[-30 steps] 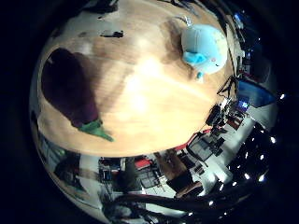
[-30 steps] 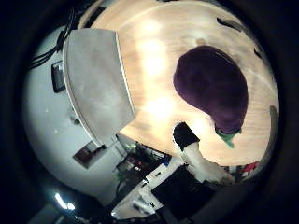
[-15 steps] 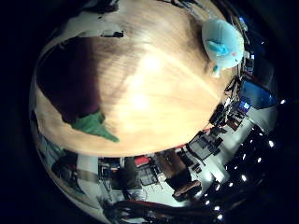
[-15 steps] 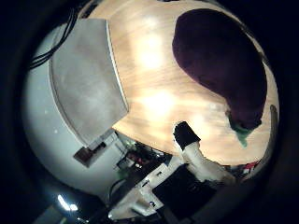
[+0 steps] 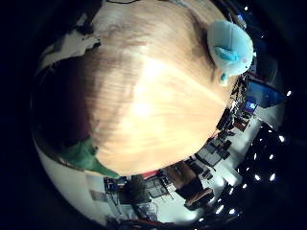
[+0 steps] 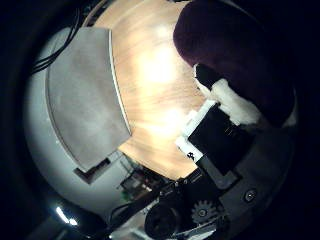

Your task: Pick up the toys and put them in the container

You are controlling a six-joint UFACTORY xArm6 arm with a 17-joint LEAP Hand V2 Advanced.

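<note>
A dark purple eggplant toy (image 6: 235, 50) with a green stalk (image 5: 84, 155) lies on the wooden table (image 5: 153, 105) and fills much of both views, close under my palm. My hand (image 6: 220, 135) curls a black and white finger over it, and the black fingertip (image 6: 225, 97) rests on the purple body. A light blue plush toy (image 5: 229, 48) lies apart near the table's far edge. The grey container (image 6: 82, 110) stands on the table beside the eggplant, with bare wood between them.
The table's rounded edge (image 5: 144, 170) runs close to the eggplant's stalk. Beyond it lie a pale floor and dark room furniture (image 5: 192, 182).
The palm has come closer to the eggplant, which now looks larger in both views. A finger has swung in and curled onto the toy. The blue toy has not moved on the table.
</note>
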